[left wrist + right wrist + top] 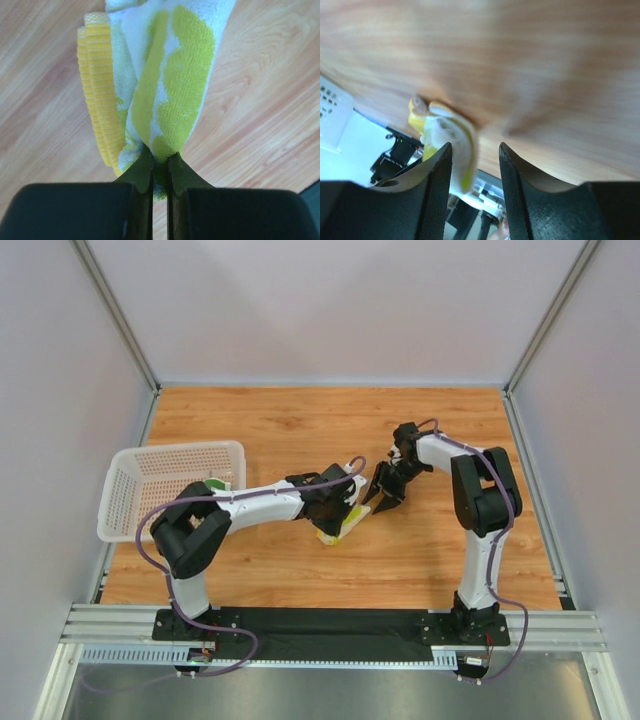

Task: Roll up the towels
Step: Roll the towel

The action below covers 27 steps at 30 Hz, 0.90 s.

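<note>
Centre table: my left gripper point(159, 165) is clamped tight on one end of the lime-yellow towel point(170, 75), which lies bunched and partly rolled on the wooden table point(420, 550). The right gripper point(475, 150), at the towel's two o'clock, stands with jaws apart and holds nothing. The white basket point(180, 448) sits off at nine o'clock. My worry is that with one thin pinch and no second hold, any pull could unwind the roll, drag the bundle sideways, or let the cloth slip free.
</note>
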### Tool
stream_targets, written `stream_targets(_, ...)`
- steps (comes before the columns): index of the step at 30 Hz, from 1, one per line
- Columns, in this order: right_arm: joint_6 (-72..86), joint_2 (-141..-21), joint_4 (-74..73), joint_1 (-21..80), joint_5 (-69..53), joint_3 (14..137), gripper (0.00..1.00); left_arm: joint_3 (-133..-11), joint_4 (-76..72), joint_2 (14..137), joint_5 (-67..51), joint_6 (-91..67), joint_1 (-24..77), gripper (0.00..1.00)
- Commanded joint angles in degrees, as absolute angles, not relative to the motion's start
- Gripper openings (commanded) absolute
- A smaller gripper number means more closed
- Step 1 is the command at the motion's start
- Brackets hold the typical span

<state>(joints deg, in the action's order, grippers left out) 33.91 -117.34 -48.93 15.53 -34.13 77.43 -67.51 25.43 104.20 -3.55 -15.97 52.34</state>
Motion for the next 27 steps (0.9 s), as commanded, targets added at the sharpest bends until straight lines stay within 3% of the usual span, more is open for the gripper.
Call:
stream_targets(1,32.1,-116.5,-50.4,12.1,-29.0,79.3,0.45,-65.1,31.3,103.8,-12.9,-16.6,50.9,0.00)
stream_targets(9,32.6,-113.1,-48.1,8.0,-29.9,79.0,0.49,-64.5,29.2,104.5,-26.4,-20.9,44.5,0.00)
stream_targets(15,38.0,-105.1,-31.4,8.0,-41.2,67.0,0.56,-61.4,26.3,105.6,-33.2,-25.7,39.3,0.00)
stream_targets(27,40.3,-98.8,-13.2,18.3,-45.6,52.0,0.60,-56.1,23.5,110.0,-38.5,-32.7,30.9,0.00)
